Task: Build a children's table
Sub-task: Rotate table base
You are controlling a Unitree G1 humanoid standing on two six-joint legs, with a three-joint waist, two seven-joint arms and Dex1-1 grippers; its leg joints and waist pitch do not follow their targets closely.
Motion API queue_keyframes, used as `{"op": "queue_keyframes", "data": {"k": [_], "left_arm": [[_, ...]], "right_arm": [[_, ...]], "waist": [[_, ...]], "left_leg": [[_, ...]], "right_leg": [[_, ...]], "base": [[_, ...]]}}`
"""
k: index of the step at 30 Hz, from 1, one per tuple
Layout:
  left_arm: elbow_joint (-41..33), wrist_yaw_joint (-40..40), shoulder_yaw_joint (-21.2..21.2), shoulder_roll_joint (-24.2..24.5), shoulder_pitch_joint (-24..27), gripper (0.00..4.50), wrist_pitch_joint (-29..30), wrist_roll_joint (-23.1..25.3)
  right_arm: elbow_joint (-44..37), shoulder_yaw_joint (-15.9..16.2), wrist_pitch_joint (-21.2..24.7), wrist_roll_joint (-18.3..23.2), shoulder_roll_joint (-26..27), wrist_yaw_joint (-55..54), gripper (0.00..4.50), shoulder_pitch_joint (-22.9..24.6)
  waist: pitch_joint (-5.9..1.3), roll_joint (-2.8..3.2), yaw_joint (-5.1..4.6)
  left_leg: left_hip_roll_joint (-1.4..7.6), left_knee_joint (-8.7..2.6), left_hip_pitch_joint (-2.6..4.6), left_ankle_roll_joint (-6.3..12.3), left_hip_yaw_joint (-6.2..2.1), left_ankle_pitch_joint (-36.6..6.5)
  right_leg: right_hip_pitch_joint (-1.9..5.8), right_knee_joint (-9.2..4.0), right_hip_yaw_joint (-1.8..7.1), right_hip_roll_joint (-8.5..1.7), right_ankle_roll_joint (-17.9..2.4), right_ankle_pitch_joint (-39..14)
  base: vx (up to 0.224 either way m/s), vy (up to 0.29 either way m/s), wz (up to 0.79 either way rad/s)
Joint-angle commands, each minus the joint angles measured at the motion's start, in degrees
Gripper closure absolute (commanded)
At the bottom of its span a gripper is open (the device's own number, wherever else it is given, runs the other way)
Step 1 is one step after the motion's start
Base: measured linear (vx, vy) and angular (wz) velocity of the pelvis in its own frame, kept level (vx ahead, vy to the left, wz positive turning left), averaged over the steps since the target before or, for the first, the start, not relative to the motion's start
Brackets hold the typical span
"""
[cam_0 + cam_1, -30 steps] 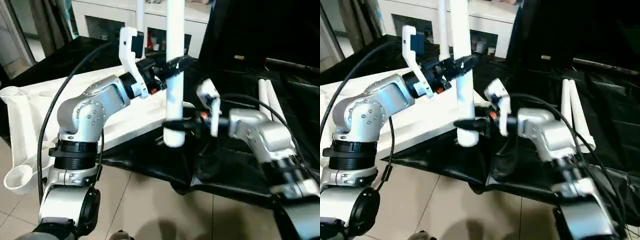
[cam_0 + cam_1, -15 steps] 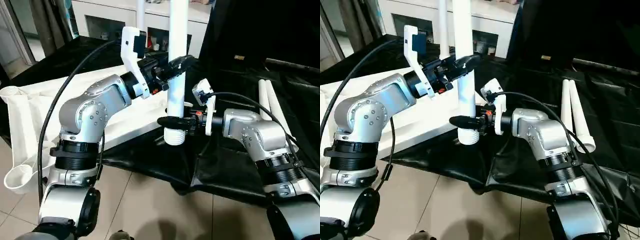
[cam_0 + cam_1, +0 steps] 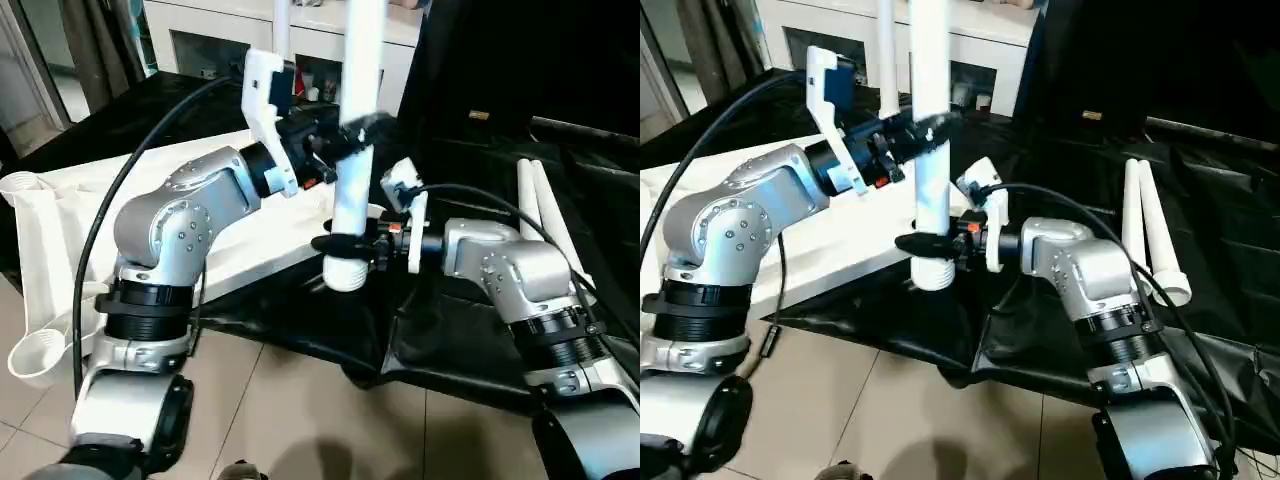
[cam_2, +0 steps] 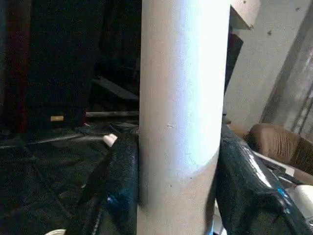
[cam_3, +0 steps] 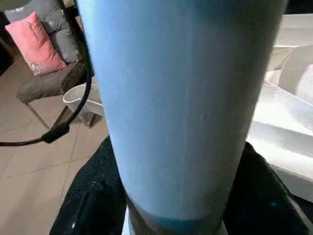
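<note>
Holding: table leg (image 3: 352, 170), upright
Left gripper (image 3: 350, 132): clamped on its upper shaft
Right gripper (image 3: 340, 246): clamped near threaded end
Tabletop (image 3: 150, 200): beside left gripper, on black sheet (image 3: 460, 330)

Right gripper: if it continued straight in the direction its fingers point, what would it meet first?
The right gripper is already clamped around the upright white leg; beyond it probably lies the tabletop, though depth is unclear.

The upright leg (image 3: 355, 130) blocks the space between both arms. The tabletop (image 3: 60, 215) closes off the left; two spare legs (image 3: 540, 215) lie right. Black sheet (image 3: 470, 340) in front lies open.
</note>
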Motion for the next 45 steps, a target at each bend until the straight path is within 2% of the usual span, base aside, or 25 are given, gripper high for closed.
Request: {"op": "queue_keyframes", "data": {"k": [1,5,12,14,15,16,18,21,22,24,25,30,33,34,35,36,37,38,39,40,41,42,43,44,45], "left_arm": [[-1.55,-0.96,-0.30,-0.82,0.47,1.92,-0.70,0.09],[-1.10,5.18,7.84,-7.88,-0.36,1.60,-13.52,-1.34],[-5.11,7.85,11.69,-7.95,-0.12,1.57,-14.65,-4.25],[-4.21,10.13,8.14,-2.62,2.29,1.57,-16.58,5.41],[-3.86,10.72,6.82,-0.96,3.20,1.57,-17.60,8.65],[-2.88,15.38,1.14,6.54,9.83,1.57,-17.63,22.54],[-4.38,19.30,1.18,7.49,15.41,1.57,-18.64,26.60],[-8.02,21.68,2.58,6.94,23.76,1.57,-19.03,27.19],[-10.62,24.16,4.52,3.19,29.59,1.57,-21.04,26.89],[-12.22,25.62,5.21,0.54,34.00,1.57,-23.94,27.28],[-11.94,27.71,5.09,-1.95,36.50,1.57,-25.83,27.26],[-10.91,29.75,2.80,-2.10,37.21,1.57,-26.58,28.21],[-11.52,29.50,2.04,-2.15,37.74,1.57,-26.19,30.25],[-11.50,29.54,2.26,-2.44,38.13,1.57,-26.31,30.99],[-11.13,29.62,2.39,-2.42,38.41,1.57,-26.66,31.60],[-10.78,29.82,2.38,-2.34,38.61,1.57,-27.03,31.99],[-10.70,29.87,2.39,-2.23,38.65,1.57,-27.20,32.11],[-10.33,30.30,2.20,-1.61,38.78,1.57,-27.96,32.46],[-10.28,30.54,2.12,-1.43,38.81,1.57,-28.09,32.34],[-10.28,30.73,2.01,-1.22,38.67,1.57,-28.08,32.28],[-10.33,30.75,1.99,-1.24,38.63,1.57,-28.00,32.36],[-10.33,30.75,1.99,-1.24,38.63,1.57,-28.00,32.36],[-10.38,30.75,1.91,-1.17,38.52,1.57,-27.97,32.63],[-10.47,30.30,1.72,-1.14,38.13,1.57,-28.10,33.29],[-10.49,30.22,1.70,-1.14,38.08,1.57,-28.10,33.41]], "right_arm": [[-0.03,-2.49,-1.86,-0.41,0.28,-2.54,2.51,0.72],[-0.36,-6.17,-3.99,0.18,3.42,-8.26,2.53,2.34],[-2.88,-12.60,-9.37,1.66,9.11,-18.81,2.55,5.77],[-3.67,-12.81,-11.60,-1.17,8.89,-22.64,2.55,6.79],[-3.85,-12.69,-12.04,-2.14,8.65,-23.65,2.55,7.06],[-4.83,-11.23,-13.01,-9.03,6.41,-29.95,2.55,9.19],[-6.59,-10.12,-13.27,-12.39,5.08,-32.22,2.55,11.62],[-10.17,-8.99,-12.60,-14.86,4.09,-33.92,2.55,15.63],[-13.04,-7.63,-13.79,-16.62,3.94,-34.83,2.55,18.67],[-14.93,-6.81,-14.95,-17.66,4.01,-35.72,2.55,21.09],[-15.12,-8.07,-16.32,-16.59,5.66,-36.94,2.55,23.21],[-12.40,-9.66,-19.25,-14.22,8.62,-37.99,2.55,23.41],[-12.85,-10.32,-19.49,-13.44,9.88,-37.95,2.55,23.02],[-13.23,-9.95,-19.63,-13.56,9.91,-37.73,2.55,23.08],[-13.34,-9.41,-19.98,-13.86,9.77,-37.42,2.55,23.25],[-13.49,-8.92,-20.34,-13.93,9.77,-36.97,2.55,23.42],[-13.53,-8.81,-20.40,-13.92,9.79,-36.86,2.55,23.45],[-13.59,-8.40,-20.79,-13.74,9.82,-36.41,2.55,23.57],[-13.55,-8.34,-20.93,-13.60,9.83,-36.35,2.55,23.64],[-13.56,-8.31,-20.91,-13.33,10.07,-36.19,2.55,23.79],[-13.62,-8.31,-20.88,-13.31,10.16,-36.09,2.55,23.88],[-13.62,-8.31,-20.88,-13.31,10.16,-36.09,2.55,23.88],[-13.69,-8.27,-20.87,-13.33,10.24,-36.05,2.55,23.95],[-13.78,-8.13,-20.90,-13.17,10.49,-36.03,2.55,24.17],[-13.77,-8.11,-20.92,-13.15,10.52,-36.02,2.55,24.20]], "waist": [[-4.21,0.02,0.02],[-4.33,0.03,0.08],[-4.27,0.12,-0.14],[-4.18,0.25,-0.32],[-4.13,1.25,-0.35],[-4.01,0.55,-0.59],[-3.92,0.45,-0.87],[-4.39,0.97,-0.74],[-4.95,0.58,-0.53],[-4.33,0.07,-0.40],[-4.17,-0.69,-0.44],[-3.18,-0.90,-0.56],[-2.38,-0.32,-1.03],[-1.86,-0.30,-1.37],[-1.26,0.78,-2.28],[-1.26,1.13,-2.72],[-1.05,2.50,-2.57],[-1.71,2.69,-0.30],[-1.57,2.42,-0.21],[-1.64,-1.04,-1.84],[-1.53,-0.14,0.14],[-1.89,-1.04,0.60],[-2.39,-0.52,1.99],[-2.75,0.70,1.86],[-3.04,1.12,1.51]], "left_leg": [[3.05,-3.99,0.98,-1.36,-1.06,-6.92],[3.22,-3.97,0.88,-1.71,-1.12,-6.90],[3.10,-4.16,1.02,-1.61,-1.09,-7.34],[3.11,-4.34,1.24,-1.90,-1.13,-8.41],[3.25,-4.64,1.35,-2.55,-1.47,-9.71],[3.22,-4.96,1.23,-3.14,-1.66,-9.68],[2.97,-5.08,1.29,-4.65,-1.39,-9.29],[2.89,-4.78,1.49,-4.25,-1.23,-8.94],[3.14,-4.41,1.25,-3.48,-1.31,-6.23],[3.23,-4.51,0.75,-1.72,-1.27,-6.51],[3.09,-4.53,1.01,-0.73,-1.00,-8.27],[3.11,-5.29,1.63,-1.53,-1.34,-17.06],[2.92,-5.74,3.46,-3.27,-1.83,-28.06],[2.93,-5.72,4.75,-3.59,-2.07,-32.95],[3.08,-5.31,7.38,-3.84,-2.38,-40.38],[3.76,-5.75,8.10,-3.73,-2.64,-44.03],[7.05,-11.50,3.62,-3.98,-2.73,-53.11],[5.73,-12.55,2.11,-3.91,-0.55,-56.55],[6.03,-12.97,3.80,-3.11,-0.36,-55.91],[3.71,-8.06,7.58,-3.29,-0.91,-48.73],[1.27,-0.95,4.48,-1.12,-0.26,-27.25],[1.65,0.20,2.42,1.14,-0.67,-18.06],[1.81,-0.52,1.08,2.44,-1.04,-9.30],[1.76,-3.24,1.31,2.16,-0.79,-6.82],[1.91,-4.37,2.12,1.82,-0.73,-7.29]], "right_leg": [[3.25,-4.21,3.76,-5.95,-6.88,-9.71],[3.36,-4.25,3.78,-6.13,-7.58,-8.40],[3.15,-4.11,3.66,-5.94,-7.49,-8.79],[2.99,-4.32,3.70,-5.75,-5.85,-10.53],[2.80,-4.71,3.72,-5.62,-4.15,-11.66],[3.01,-4.62,3.76,-5.34,-1.79,-12.23],[3.01,-4.53,3.91,-5.26,1.86,-13.08],[2.87,-4.50,3.95,-5.33,-1.07,-10.20],[3.24,-3.50,3.93,-5.43,-3.55,-4.09],[3.26,-3.80,3.78,-5.59,-5.60,-2.22],[3.01,-4.36,3.84,-5.52,-5.76,-5.14],[2.14,-6.29,3.70,-5.76,-1.19,-22.97],[1.80,-7.86,3.04,-5.85,2.33,-36.75],[1.76,-9.30,2.15,-5.77,3.14,-42.19],[1.58,-11.33,-0.61,-4.65,3.53,-45.34],[2.41,-11.32,-2.05,-3.93,3.19,-43.21],[7.71,-1.08,-2.44,-2.09,0.92,-29.62],[8.65,4.50,-2.13,-0.75,-0.21,-15.43],[7.41,4.93,-0.39,-1.15,-0.56,-17.17],[4.97,-3.56,3.40,-5.11,-1.26,-34.10],[7.12,-10.39,6.20,-11.47,-1.27,-52.32],[9.18,-10.51,7.66,-12.38,-1.15,-52.12],[10.56,-9.91,6.84,-10.84,-2.28,-45.09],[10.42,-8.47,4.18,-6.85,-3.11,-34.57],[10.10,-7.84,3.11,-5.13,-3.17,-29.53]], "base": [[0.000,0.000,0.00],[0.000,0.000,0.00],[0.000,0.000,0.00],[0.000,0.000,0.00],[0.000,0.000,0.00],[0.000,0.000,0.00],[0.000,0.000,0.00],[0.000,0.000,0.00],[0.000,0.000,0.00],[0.000,0.000,0.00],[0.000,0.000,0.00],[0.000,0.000,0.00],[0.000,0.000,0.00],[0.000,0.000,0.00],[0.000,0.000,0.00],[0.000,0.000,0.00],[-0.040,0.049,-0.19],[-0.040,0.049,-0.19],[0.000,0.000,0.00],[0.101,-0.078,-0.12],[0.101,-0.078,-0.12],[0.125,-0.054,-0.21],[0.120,-0.012,-0.06],[0.120,-0.012,-0.06],[0.115,0.001,0.03]]}}
